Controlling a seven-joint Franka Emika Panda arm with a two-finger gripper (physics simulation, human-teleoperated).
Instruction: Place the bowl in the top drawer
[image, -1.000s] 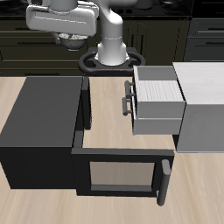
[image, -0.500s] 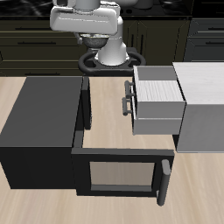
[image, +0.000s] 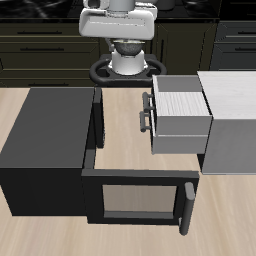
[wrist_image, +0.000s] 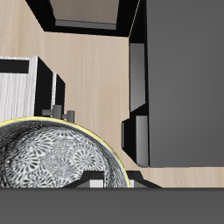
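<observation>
My gripper (image: 128, 40) is high above the back of the table, in front of the robot's base, and is shut on the bowl (image: 131, 46). In the wrist view the bowl (wrist_image: 52, 162) is close and large, patterned black and white inside with a yellow rim. The top drawer (image: 181, 112) is a light grey box with a pale striped top and a dark bar handle (image: 148, 112). It sticks out of the grey cabinet (image: 232, 115), nearer the table's front edge than my gripper. It also shows in the wrist view (wrist_image: 17, 80).
A black cabinet (image: 45, 140) stands across from the drawer, its glass-fronted door (image: 135, 196) swung open along the front edge. Bare wooden tabletop (image: 122, 130) lies between the two cabinets. The black cabinet also shows in the wrist view (wrist_image: 184, 79).
My gripper has swung with the bowl from above the black cabinet's back across toward the middle, ending in front of the robot's base. Drawer and cabinets have not moved.
</observation>
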